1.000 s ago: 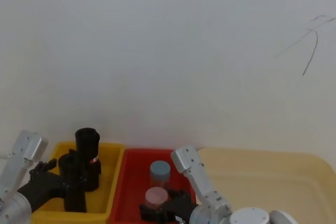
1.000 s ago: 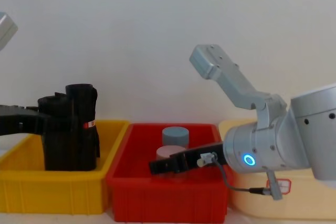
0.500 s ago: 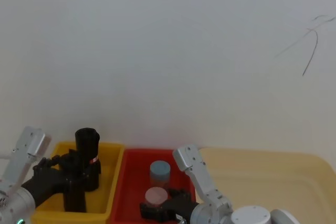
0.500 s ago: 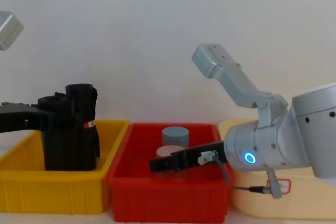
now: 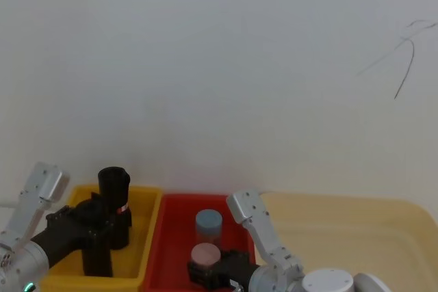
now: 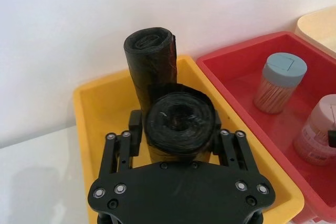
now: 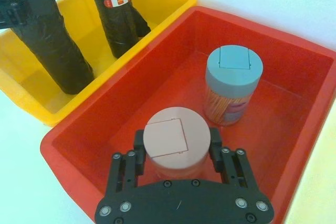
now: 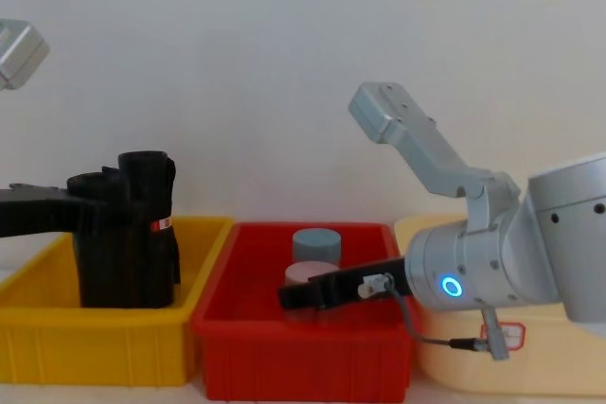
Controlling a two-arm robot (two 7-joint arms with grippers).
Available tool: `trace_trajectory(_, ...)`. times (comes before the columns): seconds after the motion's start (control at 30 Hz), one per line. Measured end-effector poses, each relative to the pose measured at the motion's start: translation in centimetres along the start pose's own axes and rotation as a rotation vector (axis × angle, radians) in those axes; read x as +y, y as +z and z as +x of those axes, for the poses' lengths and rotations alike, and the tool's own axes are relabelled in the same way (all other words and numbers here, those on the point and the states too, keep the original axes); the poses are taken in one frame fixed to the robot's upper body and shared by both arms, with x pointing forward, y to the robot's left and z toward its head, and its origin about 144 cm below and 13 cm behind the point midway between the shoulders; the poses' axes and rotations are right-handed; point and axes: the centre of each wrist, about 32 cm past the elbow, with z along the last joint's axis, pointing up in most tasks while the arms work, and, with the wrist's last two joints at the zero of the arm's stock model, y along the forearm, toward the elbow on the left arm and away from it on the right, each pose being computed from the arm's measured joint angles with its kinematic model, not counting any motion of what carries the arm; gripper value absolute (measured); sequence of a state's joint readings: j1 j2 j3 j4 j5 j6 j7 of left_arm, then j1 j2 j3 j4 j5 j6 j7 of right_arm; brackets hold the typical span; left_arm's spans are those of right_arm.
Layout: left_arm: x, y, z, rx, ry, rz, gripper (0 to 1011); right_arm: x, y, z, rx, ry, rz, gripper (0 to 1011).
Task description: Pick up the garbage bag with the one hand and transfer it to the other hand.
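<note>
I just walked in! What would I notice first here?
The left gripper sits around the black garbage bag, which stands in the yellow bin. Next door, the right gripper straddles a pink-lidded jar in the red bin, and its arm shows a glowing blue ring.

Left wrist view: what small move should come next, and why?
Probably close the left gripper on the garbage bag: its jaws stand open either side of the upright roll in the yellow bin. The right gripper hangs over the red bin.
</note>
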State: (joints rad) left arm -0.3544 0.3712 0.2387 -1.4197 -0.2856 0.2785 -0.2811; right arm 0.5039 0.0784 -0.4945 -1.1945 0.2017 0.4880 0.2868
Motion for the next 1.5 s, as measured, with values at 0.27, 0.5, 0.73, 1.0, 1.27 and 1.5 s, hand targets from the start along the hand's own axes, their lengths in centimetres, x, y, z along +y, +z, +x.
trace_trajectory(0.27,-0.1,0.0,0.0,0.001,-0.002,0.002,539,0.0,0.0,0.1,0.002,0.002,0.000,650)
trace_trajectory(0.5,-0.2,0.0,0.0,0.001,-0.002,0.002,507,0.0,0.0,0.1,0.003,0.002,0.000,650)
trace_trajectory(0.73,-0.1,0.5,-0.2,-0.004,-0.006,-0.016,506,-0.6,0.3,0.0,-0.005,0.005,0.023,650)
trace_trajectory(1.0,0.2,2.5,-0.9,-0.029,-0.021,-0.083,506,-2.6,1.6,-0.2,-0.020,0.014,0.102,650)
trace_trajectory(1.27,0.7,6.2,-2.1,-0.076,-0.056,-0.188,506,-5.7,3.7,-0.1,-0.042,0.009,0.214,650)
trace_trajectory(1.5,0.5,8.9,-3.2,-0.107,-0.103,-0.266,506,-8.2,5.4,0.1,-0.074,-0.031,0.294,650)
